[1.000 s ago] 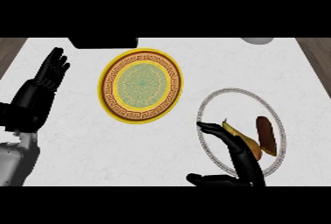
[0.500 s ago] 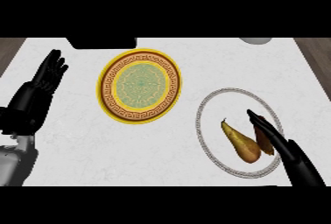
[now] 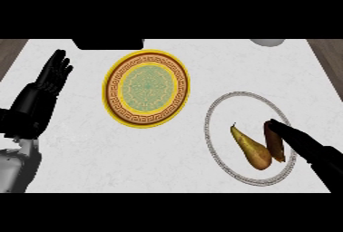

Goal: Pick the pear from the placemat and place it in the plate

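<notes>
A yellow-brown pear (image 3: 250,147) lies on its side in the white plate with a grey patterned rim (image 3: 216,108) at the right, stem end pointing up-left. A darker brown shape (image 3: 273,144) lies right beside it; what it is I cannot tell. My right hand (image 3: 315,153) comes in from the lower right, open with straight fingers, their tips (image 3: 280,130) over that dark shape at the pear's right. The round yellow and green placemat (image 3: 146,87) sits left of the plate with nothing on it. At the left edge my left hand (image 3: 41,96) rests open, fingers up.
A dark object (image 3: 108,44) stands at the back edge behind the placemat. A pale rounded object (image 3: 268,42) shows at the back right. The white counter (image 3: 134,167) ends in wood-coloured strips at both top corners.
One second ago my right hand was curled round the pear over the plate. It has let go, straightened and drawn back to the lower right. The pear now lies in the plate.
</notes>
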Controlling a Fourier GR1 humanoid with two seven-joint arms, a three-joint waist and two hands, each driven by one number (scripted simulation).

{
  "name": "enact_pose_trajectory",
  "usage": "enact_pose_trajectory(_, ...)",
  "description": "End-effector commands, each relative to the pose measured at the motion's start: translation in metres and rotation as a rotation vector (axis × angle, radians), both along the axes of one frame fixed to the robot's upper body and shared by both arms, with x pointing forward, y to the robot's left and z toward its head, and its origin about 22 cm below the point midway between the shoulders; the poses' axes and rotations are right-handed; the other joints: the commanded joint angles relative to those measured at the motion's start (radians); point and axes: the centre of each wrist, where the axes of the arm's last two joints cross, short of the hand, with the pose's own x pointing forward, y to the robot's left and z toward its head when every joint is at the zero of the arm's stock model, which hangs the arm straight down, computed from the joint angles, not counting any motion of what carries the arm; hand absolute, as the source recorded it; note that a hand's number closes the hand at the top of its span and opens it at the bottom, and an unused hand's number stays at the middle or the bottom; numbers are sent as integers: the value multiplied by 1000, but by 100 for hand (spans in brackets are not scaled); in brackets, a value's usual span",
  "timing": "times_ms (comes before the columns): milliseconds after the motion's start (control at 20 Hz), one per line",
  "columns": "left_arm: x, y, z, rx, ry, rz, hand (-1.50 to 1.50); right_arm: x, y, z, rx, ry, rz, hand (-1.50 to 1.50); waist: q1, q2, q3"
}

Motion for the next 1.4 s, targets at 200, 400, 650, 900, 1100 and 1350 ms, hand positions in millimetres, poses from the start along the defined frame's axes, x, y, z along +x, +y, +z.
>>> enact_pose_trajectory(200,1,0,-8,-2,-7,-13,0,14,18,33,-205,164,-14,-150,11,4,3)
enact_pose_trajectory(400,11,4,0,-2,-5,-24,0,35,22,4,-231,180,-49,-150,9,4,4)
enact_pose_trajectory(650,-1,7,-2,-9,6,-9,0,34,35,-25,-333,190,-124,-150,10,3,4)
enact_pose_trajectory(900,-2,-4,-13,-5,-14,2,0,46,35,-27,-370,233,-147,-150,7,2,4)
enact_pose_trajectory(1100,9,15,4,-18,16,10,0,44,18,-56,-373,271,-124,-150,3,2,4)
enact_pose_trajectory(1350,11,9,1,-14,-4,-11,0,47,8,-75,-353,312,-96,-150,1,2,4)
